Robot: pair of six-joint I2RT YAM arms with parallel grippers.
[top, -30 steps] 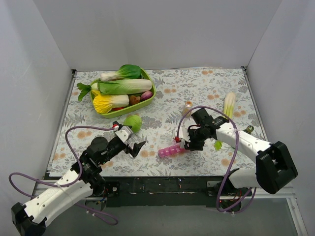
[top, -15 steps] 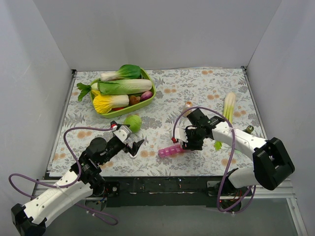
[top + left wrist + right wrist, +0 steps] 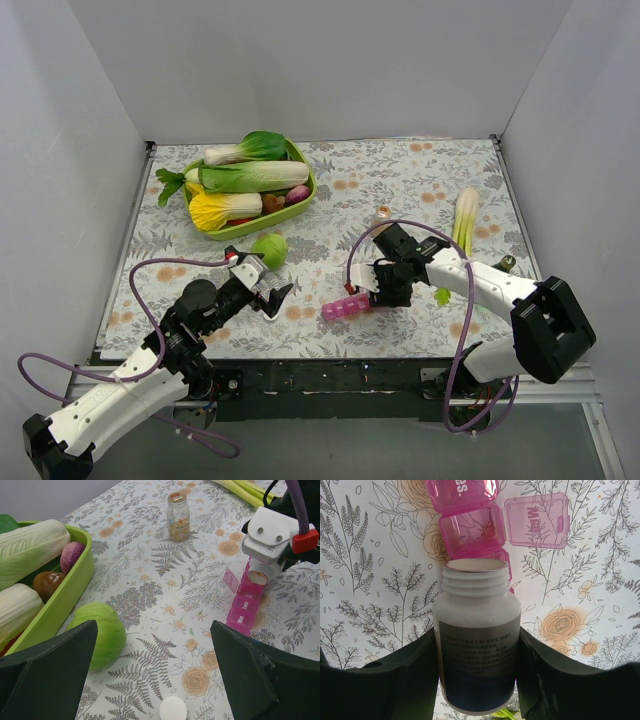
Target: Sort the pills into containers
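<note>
- Grip of right gripper (image 3: 477, 672): jaws clenched round the body of a white pill bottle (image 3: 477, 630), cap off, threaded neck sticking out past the fingertips.
- Pink pill organiser (image 3: 470, 525) just beyond the bottle mouth, straight ahead of those jaws; one compartment uncovered, its lid (image 3: 535, 520) flipped out to the right of the jaws.
- Judged step: tipping pills from the bottle into that uncovered compartment.
- To do it well: bring the rim of the mouth over the open cell only, clear of the closed cells on either side.
- Tilt slowly, with small shakes rather than one big tip, for one pill at a time.
- Hold the squeeze firm; smooth plastic, likely to twist between the pads if loosened.
- Avoid nudging the organiser with the bottle neck; light, and probably quick to slide on the floral cloth (image 3: 150, 595).
- Left gripper (image 3: 152, 672): jaws released and wide, grasping nothing; white cap (image 3: 173, 710) flat on the cloth between them, organiser ahead and off to their right.
- Cannot tell whether any pill already lies in the open cell.
</note>
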